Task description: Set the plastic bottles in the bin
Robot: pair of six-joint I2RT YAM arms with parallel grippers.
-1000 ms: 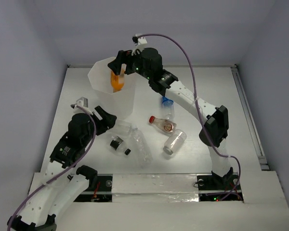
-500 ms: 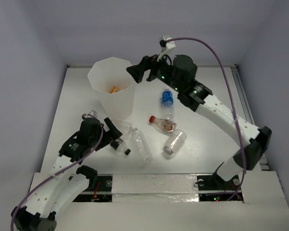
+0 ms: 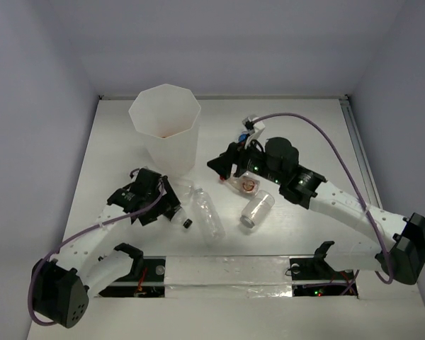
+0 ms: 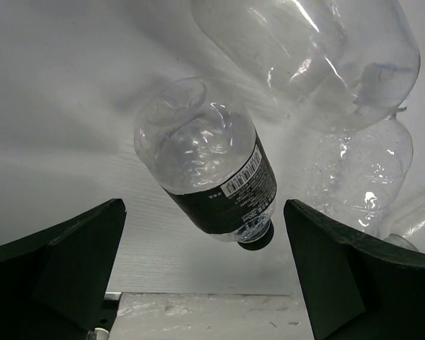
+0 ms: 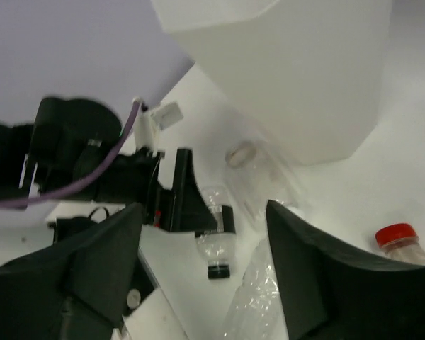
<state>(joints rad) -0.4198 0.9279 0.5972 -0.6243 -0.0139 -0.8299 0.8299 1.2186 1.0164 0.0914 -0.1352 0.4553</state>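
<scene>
Left hand gapes wide over a black-labelled bottle, centre frame.
Barcode shows, lettering unreadable; right hand parted, empty.

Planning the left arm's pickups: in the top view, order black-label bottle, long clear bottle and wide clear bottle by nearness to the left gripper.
1. black-label bottle, between the jaws of the left gripper.
2. long clear bottle, just right of it.
3. wide clear bottle, farthest to the right.

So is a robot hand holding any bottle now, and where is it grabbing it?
No, nothing is held. The left hand is open over the black-label bottle, not gripping it; the right hand is open and empty.
</scene>
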